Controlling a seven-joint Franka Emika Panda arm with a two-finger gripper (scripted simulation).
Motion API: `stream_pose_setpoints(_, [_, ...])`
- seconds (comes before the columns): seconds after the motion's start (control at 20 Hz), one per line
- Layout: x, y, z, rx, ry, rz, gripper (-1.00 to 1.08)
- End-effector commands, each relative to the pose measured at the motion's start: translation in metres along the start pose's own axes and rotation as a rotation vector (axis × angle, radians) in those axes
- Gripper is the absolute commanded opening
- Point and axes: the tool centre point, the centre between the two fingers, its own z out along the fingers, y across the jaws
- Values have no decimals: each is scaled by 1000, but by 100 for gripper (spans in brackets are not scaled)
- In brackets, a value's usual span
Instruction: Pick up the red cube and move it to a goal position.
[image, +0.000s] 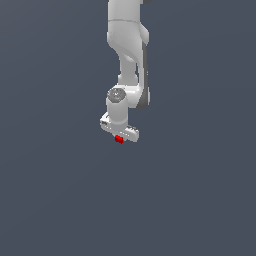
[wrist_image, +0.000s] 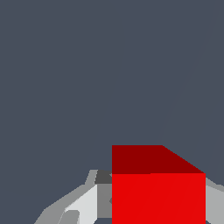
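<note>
The red cube (image: 118, 139) shows as a tiny bright red block right under the white gripper (image: 119, 137) in the exterior view, near the picture's centre. In the wrist view the red cube (wrist_image: 157, 188) fills the space between the grey-white fingers (wrist_image: 81, 203), which press against its sides. The gripper is shut on the cube. The fingertips themselves are hidden behind the hand in the exterior view. No goal marker shows in either view.
The white arm (image: 131, 45) comes down from the top of the exterior view. Around it lies a plain dark grey-blue surface (image: 60, 190) with no other objects in sight.
</note>
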Motion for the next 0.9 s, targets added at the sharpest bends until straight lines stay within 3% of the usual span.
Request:
stream_pose_setpoints(0.0, [3, -5, -4, 1, 1, -1, -100])
stream_pose_setpoints(0.35, [21, -33, -24, 0, 1, 0, -100])
stream_pose_setpoints(0.85, [62, -96, -69, -1, 1, 0, -100])
